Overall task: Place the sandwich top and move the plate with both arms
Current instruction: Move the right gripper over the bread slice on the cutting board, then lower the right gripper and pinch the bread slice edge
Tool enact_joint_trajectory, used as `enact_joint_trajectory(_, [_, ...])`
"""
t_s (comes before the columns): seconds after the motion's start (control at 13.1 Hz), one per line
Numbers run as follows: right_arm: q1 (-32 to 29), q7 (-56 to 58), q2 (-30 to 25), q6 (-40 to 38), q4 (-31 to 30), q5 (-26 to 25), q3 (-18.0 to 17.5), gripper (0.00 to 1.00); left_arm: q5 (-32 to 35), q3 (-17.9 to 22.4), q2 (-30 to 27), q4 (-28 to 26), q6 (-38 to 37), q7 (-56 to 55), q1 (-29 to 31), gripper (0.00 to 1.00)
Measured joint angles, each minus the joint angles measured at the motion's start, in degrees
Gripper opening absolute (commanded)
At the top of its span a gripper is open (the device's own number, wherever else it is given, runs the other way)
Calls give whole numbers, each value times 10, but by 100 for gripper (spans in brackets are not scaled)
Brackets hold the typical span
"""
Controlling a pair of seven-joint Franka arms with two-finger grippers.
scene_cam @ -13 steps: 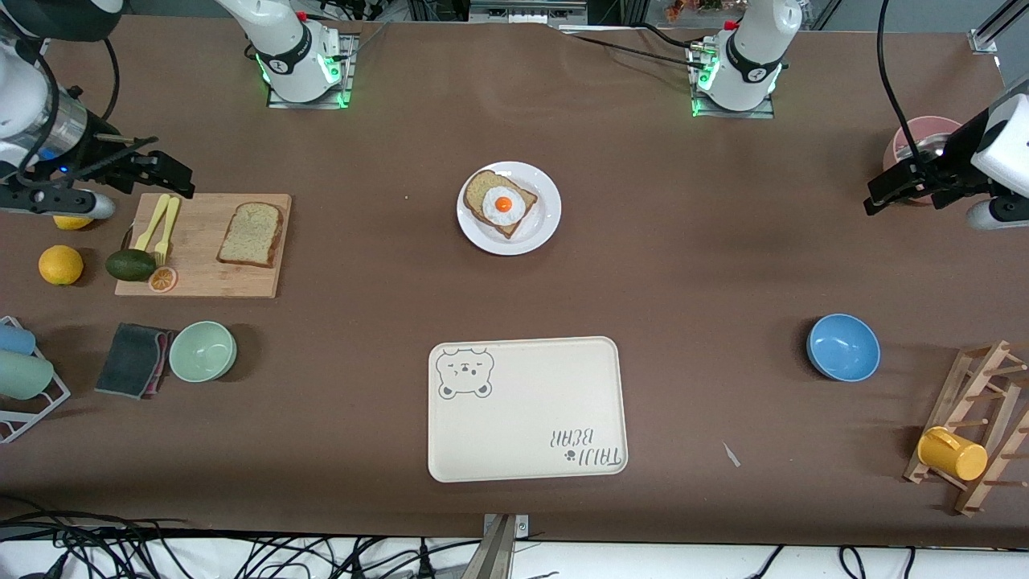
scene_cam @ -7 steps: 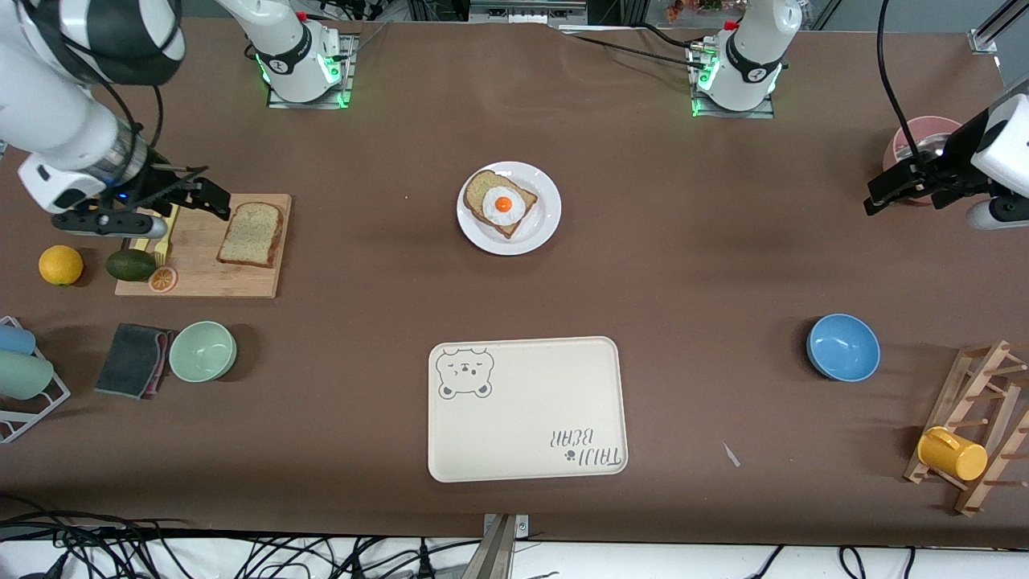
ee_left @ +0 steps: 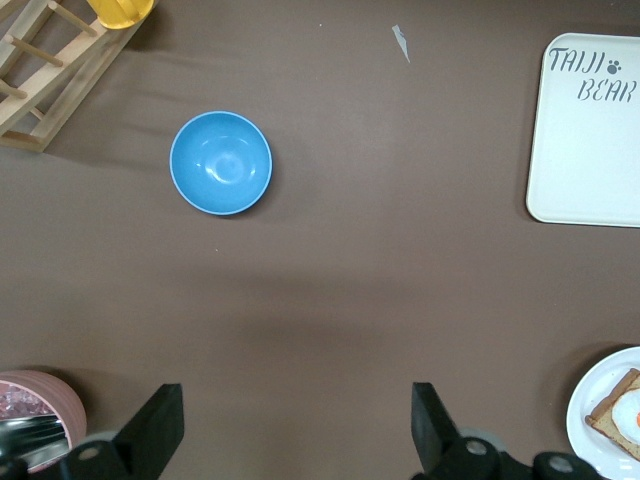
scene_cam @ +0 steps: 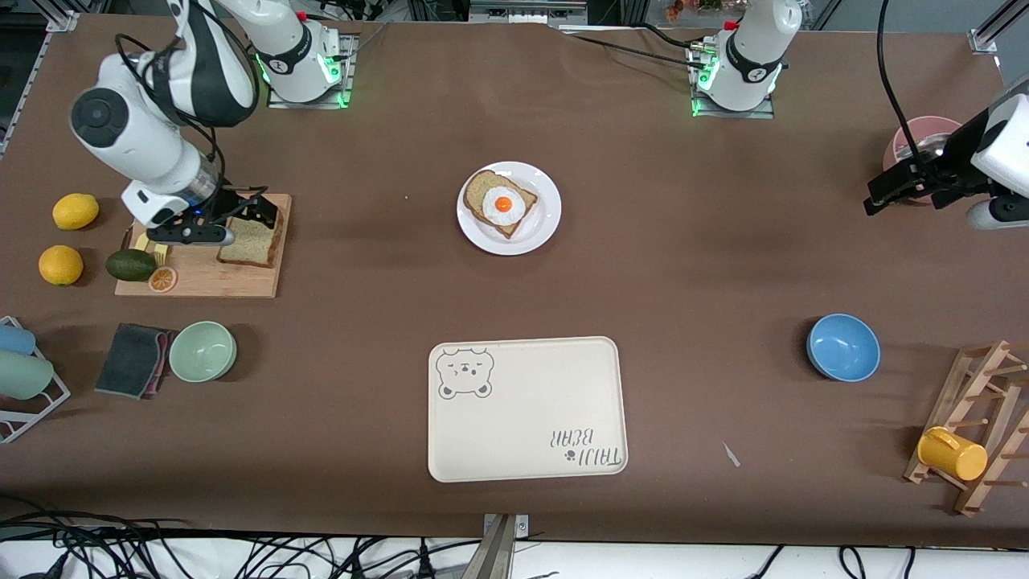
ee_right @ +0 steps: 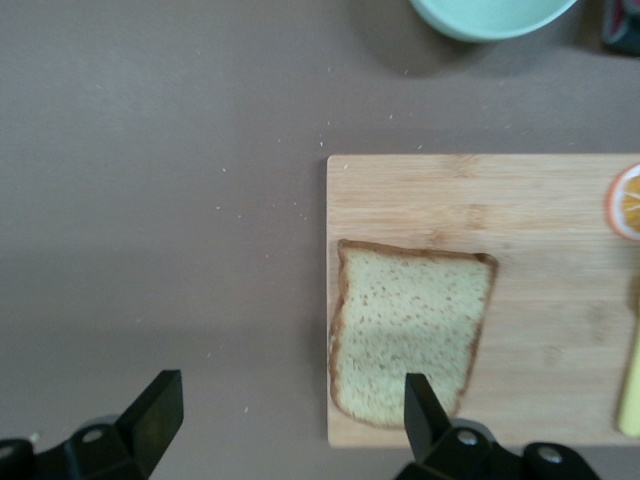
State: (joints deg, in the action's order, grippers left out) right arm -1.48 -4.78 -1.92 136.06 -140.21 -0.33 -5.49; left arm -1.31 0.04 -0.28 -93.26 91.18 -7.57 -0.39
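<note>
Front view: right gripper [scene_cam: 251, 215], jaws wide and empty, hovers over the sandwich top [scene_cam: 256, 240] on the cutting board [scene_cam: 211, 277]; the plate [scene_cam: 540, 223] with egg toast [scene_cam: 500, 203] sits unmoved mid-table; left gripper [scene_cam: 891, 191] waits open, nothing held.

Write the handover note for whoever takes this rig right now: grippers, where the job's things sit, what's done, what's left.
Right gripper: open, empty, over the sandwich top, which lies flat on the wooden cutting board at the right arm's end of the table.
Left gripper: open, empty, waiting beside the pink container at the left arm's end.
Plate: mid-table, carrying the egg-topped bread slice; farther from the front camera than the bear tray.
Done: nothing placed or moved yet.
Left: grasp the sandwich top, set it on the egg slice, then move the plate with both arms.
</note>
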Motion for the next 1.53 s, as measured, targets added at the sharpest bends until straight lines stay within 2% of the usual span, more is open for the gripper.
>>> enact_joint_trajectory(0.15, [-1, -1, 37, 87, -46, 0, 1, 96, 0, -1, 0, 3, 0, 0, -1, 100])
enact_joint_trajectory(0.31, [-1, -1, 78, 127, -59, 0, 5, 95, 0, -1, 0, 5, -3, -1, -2, 100])
enact_joint_trajectory(0.38, [-2, -1, 90, 136, -59, 0, 6, 90, 0, -1, 0, 6, -4, -2, -2, 100])
enact_joint_trajectory(0.53, [-2, -1, 99, 140, -58, 0, 8, 83, 0, -1, 0, 6, -5, -2, -2, 100])
enact_joint_trajectory(0.76, [-3, -1, 99, 139, -58, 0, 11, 61, 0, -2, 0, 7, -6, -2, -3, 100])
enact_joint_trajectory(1.15, [-4, -1, 114, 140, -57, 0, 16, 57, 0, -3, 0, 8, -7, -3, -3, 100])
enact_joint_trajectory(1.53, [-4, -1, 114, 139, -57, 0, 24, 40, 0, -3, 0, 8, -8, -3, -3, 100])
